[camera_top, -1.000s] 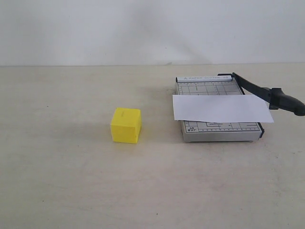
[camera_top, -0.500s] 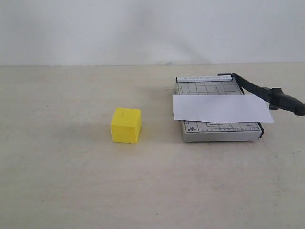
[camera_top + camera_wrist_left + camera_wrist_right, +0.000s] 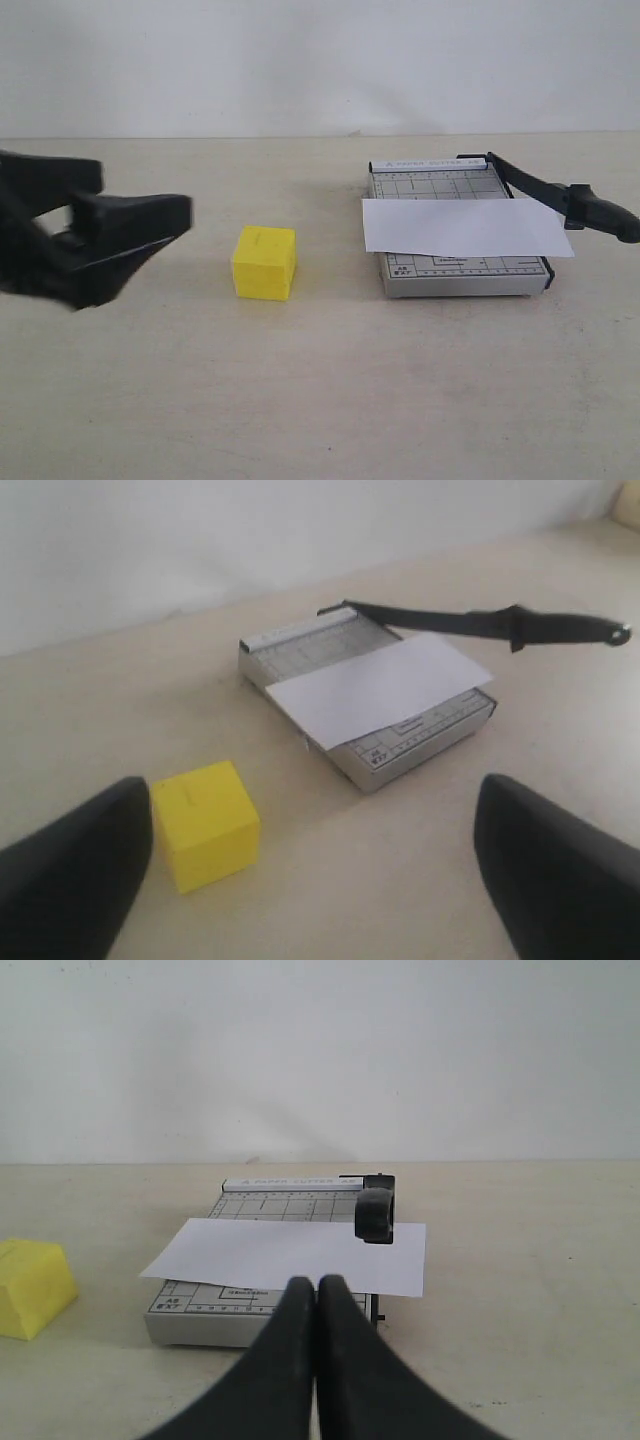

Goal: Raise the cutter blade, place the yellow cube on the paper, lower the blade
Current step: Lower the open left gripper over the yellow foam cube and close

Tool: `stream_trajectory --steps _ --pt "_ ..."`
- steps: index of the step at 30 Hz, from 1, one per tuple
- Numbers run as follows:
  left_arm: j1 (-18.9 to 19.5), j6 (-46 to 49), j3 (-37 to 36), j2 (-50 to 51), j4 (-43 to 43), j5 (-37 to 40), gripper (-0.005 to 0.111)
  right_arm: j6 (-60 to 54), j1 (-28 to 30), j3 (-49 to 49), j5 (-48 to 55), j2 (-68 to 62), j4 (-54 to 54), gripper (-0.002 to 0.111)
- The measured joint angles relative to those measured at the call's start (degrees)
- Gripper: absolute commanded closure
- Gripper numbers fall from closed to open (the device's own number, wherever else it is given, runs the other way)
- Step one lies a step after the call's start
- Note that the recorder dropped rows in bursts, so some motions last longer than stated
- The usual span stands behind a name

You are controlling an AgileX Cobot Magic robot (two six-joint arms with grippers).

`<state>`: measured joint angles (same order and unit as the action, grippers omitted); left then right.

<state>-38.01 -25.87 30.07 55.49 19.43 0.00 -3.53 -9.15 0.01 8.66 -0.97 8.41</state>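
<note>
The small, matte, bright yellow cube (image 3: 265, 262) sits on the pale counter (image 3: 320, 390), well apart from the grey gridded trimmer base (image 3: 430, 184) and to its left in the exterior view. The plain white rectangular sheet of paper (image 3: 465, 227) lies across that base, its long axis running side to side and its ends overhanging both edges.

The left hand (image 3: 314, 800) is spread wide, with nothing between its black fingers (image 3: 70, 870). In the exterior view it hovers left of the yellow cube, so the cube lies between it and the trimmer. Its wrist view shows the cube just inside one finger, off-centre in the gap. This hand is plainly the nearer one to the cube, and it would need to shift sideways to centre the block before closing.

The right hand (image 3: 318, 1295) is pressed shut on nothing and points straight at the trimmer. The long thin black cutter blade (image 3: 545, 188) angles out to the right from the base's far right corner, away from the base. Its thick rounded handle (image 3: 600, 213) juts beyond the base. It appears lifted a little clear of the paper, though how far is hard to judge. The paper's bare middle looks open to receive the cube.
</note>
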Motion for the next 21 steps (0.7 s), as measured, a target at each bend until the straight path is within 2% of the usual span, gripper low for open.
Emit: stream_trajectory --steps 3,9,15,18,21 --pt "0.0 0.0 7.5 11.9 0.0 2.7 0.023 0.0 0.0 0.0 0.0 0.0 0.0 0.108" --pt "0.0 -0.5 22.8 28.2 -0.3 11.9 0.023 0.0 0.0 0.0 0.0 0.0 0.0 0.108" --pt "0.0 -2.6 37.6 38.4 -0.8 25.4 0.023 0.0 0.0 0.0 0.0 0.0 0.0 0.108" --pt "0.0 -3.0 42.4 42.1 -1.0 31.2 0.023 0.0 0.0 0.0 0.0 0.0 0.0 0.108" --pt "0.1 -4.0 45.2 45.3 -1.0 33.9 0.023 0.0 0.0 0.0 0.0 0.0 0.0 0.108"
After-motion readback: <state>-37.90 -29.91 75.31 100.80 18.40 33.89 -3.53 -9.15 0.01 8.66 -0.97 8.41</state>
